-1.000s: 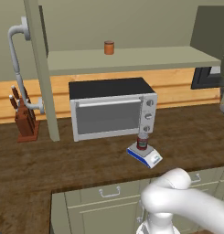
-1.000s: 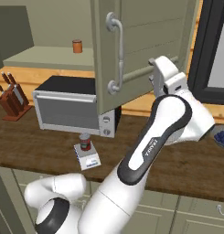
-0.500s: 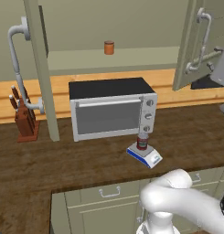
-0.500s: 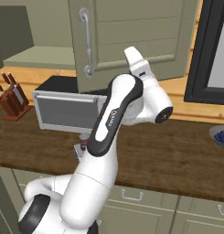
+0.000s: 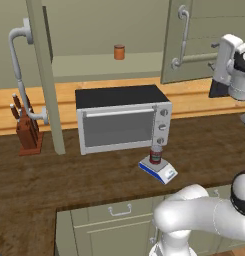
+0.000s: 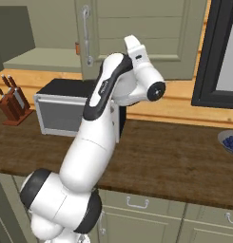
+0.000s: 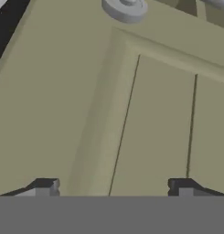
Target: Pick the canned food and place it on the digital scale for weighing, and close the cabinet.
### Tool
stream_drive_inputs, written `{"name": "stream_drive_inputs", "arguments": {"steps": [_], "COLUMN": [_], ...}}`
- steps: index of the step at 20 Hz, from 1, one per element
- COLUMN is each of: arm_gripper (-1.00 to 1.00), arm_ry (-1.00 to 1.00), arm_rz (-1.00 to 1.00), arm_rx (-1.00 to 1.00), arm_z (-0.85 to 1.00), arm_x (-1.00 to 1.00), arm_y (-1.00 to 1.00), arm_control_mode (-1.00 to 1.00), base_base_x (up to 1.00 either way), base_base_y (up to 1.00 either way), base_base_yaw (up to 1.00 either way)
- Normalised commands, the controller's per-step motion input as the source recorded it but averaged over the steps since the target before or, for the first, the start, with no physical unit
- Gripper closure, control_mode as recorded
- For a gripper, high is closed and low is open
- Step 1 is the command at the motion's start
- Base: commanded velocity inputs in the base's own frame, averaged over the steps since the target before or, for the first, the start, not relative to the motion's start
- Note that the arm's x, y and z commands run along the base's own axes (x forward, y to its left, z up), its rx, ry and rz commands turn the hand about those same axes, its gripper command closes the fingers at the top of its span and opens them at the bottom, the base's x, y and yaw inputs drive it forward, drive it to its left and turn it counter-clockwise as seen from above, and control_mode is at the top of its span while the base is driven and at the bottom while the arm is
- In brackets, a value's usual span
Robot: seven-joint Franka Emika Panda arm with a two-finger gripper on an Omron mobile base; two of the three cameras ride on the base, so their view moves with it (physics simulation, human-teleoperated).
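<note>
The dark red canned food (image 5: 155, 154) stands upright on the small digital scale (image 5: 161, 171), on the counter in front of the toaster oven. The olive-green cabinet's right door (image 5: 204, 30) is swung nearly flat across its opening, and its silver bar handle (image 5: 182, 35) faces out. My gripper (image 5: 213, 55) is up against that door's front, open, with nothing between its fingers. The hand view has the door panel (image 7: 154, 119) close ahead, and my gripper (image 7: 113, 187) has its tips wide apart. The left door (image 5: 44, 75) stands open, edge-on.
A plain orange-brown cylinder (image 5: 119, 51) sits on the cabinet shelf. The toaster oven (image 5: 121, 120) is at the back of the counter and a knife block (image 5: 26, 130) stands at the left. A bowl of blue things (image 6: 229, 140) lies at the far right.
The right cabinet door has swung from wide open to nearly closed, with my hand following against its front. The can and the scale have stayed put.
</note>
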Motion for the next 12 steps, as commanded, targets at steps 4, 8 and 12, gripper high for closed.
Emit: {"name": "stream_drive_inputs", "arguments": {"steps": [4,8,12], "arm_gripper": [-1.00,-1.00,-1.00], "arm_ry": [0.07,0.00,-0.20], "arm_rz": [0.00,0.00,0.00], "arm_rx": [0.00,0.00,0.00], "arm_z": [-0.12,-0.40,-0.83], "arm_x": [0.64,0.48,0.26], "arm_y": [0.00,0.00,0.06], "arm_control_mode": [-1.00,-1.00,-1.00], "base_base_x": [0.00,0.00,0.00], "base_base_y": [0.00,0.00,0.00], "base_base_yaw": [0.00,0.00,0.00]}}
